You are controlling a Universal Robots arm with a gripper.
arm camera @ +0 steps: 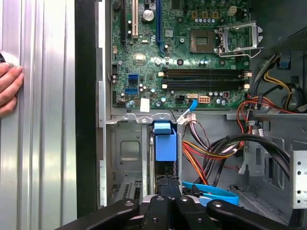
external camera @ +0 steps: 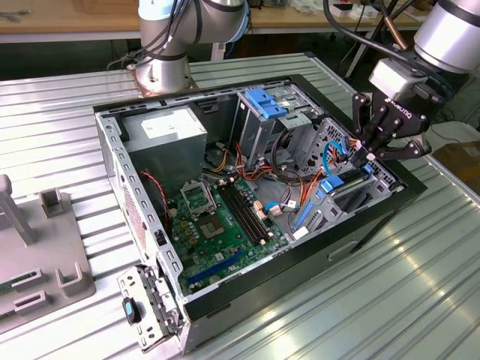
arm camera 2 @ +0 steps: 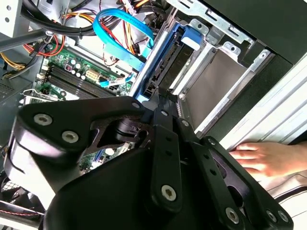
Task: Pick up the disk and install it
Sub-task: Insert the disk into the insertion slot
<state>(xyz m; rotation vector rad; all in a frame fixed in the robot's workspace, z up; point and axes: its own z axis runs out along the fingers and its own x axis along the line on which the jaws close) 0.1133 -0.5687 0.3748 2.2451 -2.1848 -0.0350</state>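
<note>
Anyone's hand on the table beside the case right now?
Yes: in the second wrist view a person's hand lies on the ribbed metal table just outside the case's black wall.

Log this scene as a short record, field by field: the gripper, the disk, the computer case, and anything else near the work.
gripper: shut, above the drive bay
disk: blue-framed, standing on edge in the bay beside the motherboard; how far it is seated is unclear
case: open, lying on its side on the ribbed metal table
person: a hand rests on the table next to the case
</note>
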